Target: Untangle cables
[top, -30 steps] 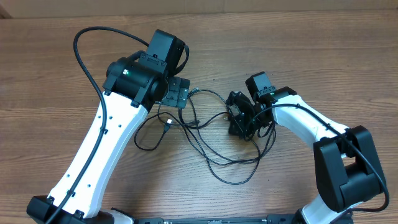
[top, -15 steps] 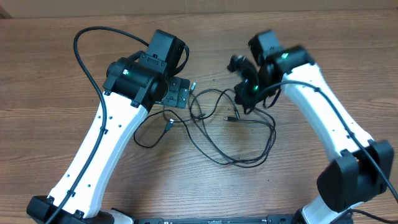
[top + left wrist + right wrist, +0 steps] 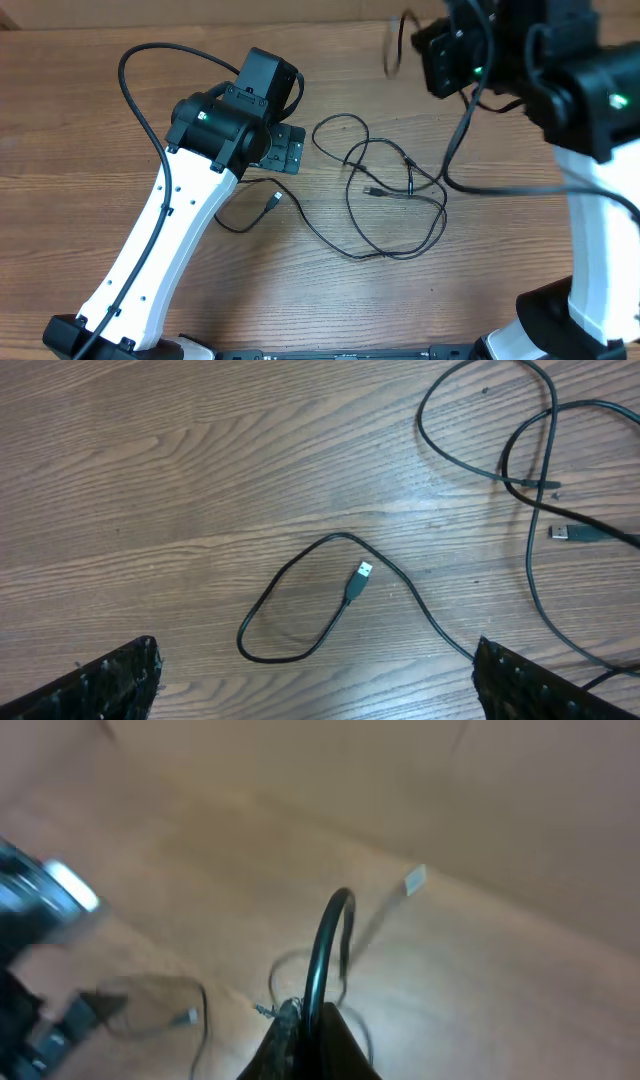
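Observation:
Thin black cables (image 3: 385, 195) lie in loose crossing loops at mid-table. One strand ends in a small loop with a USB plug (image 3: 275, 200) beside the left arm, the same plug (image 3: 360, 572) seen in the left wrist view. My left gripper (image 3: 315, 695) hovers open over that loop, fingers (image 3: 110, 685) far apart, holding nothing. My right gripper (image 3: 312, 1020) is raised high at the back right, shut on a cable strand (image 3: 335, 920) that arches above the fingers. A pale plug (image 3: 415, 878) dangles beyond it. From the raised gripper (image 3: 425, 45) the strand hangs down to the tangle.
The wooden table (image 3: 80, 120) carries only the cables and arms. Another plug (image 3: 570, 532) lies at the right of the left wrist view. The right arm's thick black cable (image 3: 500, 185) sweeps over the table's right side. The right wrist view is blurred.
The right arm has risen high and back with a cable in its grip, leaving the rest of the tangle about where it was. The left arm and its open gripper have not moved.

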Controlling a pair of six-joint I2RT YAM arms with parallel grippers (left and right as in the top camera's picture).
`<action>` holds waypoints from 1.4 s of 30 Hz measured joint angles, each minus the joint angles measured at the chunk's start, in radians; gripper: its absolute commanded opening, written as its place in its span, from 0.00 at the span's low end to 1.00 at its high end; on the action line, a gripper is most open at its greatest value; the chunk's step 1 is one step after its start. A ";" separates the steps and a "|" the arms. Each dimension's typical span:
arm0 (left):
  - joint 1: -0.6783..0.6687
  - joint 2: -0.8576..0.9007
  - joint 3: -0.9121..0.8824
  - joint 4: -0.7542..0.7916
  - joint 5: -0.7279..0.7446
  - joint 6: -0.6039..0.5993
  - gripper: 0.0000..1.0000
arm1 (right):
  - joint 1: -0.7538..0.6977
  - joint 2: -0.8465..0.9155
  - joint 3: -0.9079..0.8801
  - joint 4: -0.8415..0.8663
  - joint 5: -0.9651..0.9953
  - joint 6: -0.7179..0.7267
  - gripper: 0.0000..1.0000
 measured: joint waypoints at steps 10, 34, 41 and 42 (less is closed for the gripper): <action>0.000 0.000 0.000 0.000 0.000 0.000 1.00 | -0.091 -0.016 0.072 0.215 0.229 0.020 0.04; 0.000 0.000 0.000 0.001 0.000 0.000 1.00 | -0.213 -0.134 0.080 1.071 0.014 0.493 0.04; 0.000 0.001 0.000 0.000 0.000 0.000 1.00 | -0.213 -0.133 0.080 1.194 -0.022 0.676 0.04; 0.000 0.001 0.000 0.000 0.000 0.000 1.00 | -0.213 -0.133 0.080 1.194 -0.023 0.719 0.04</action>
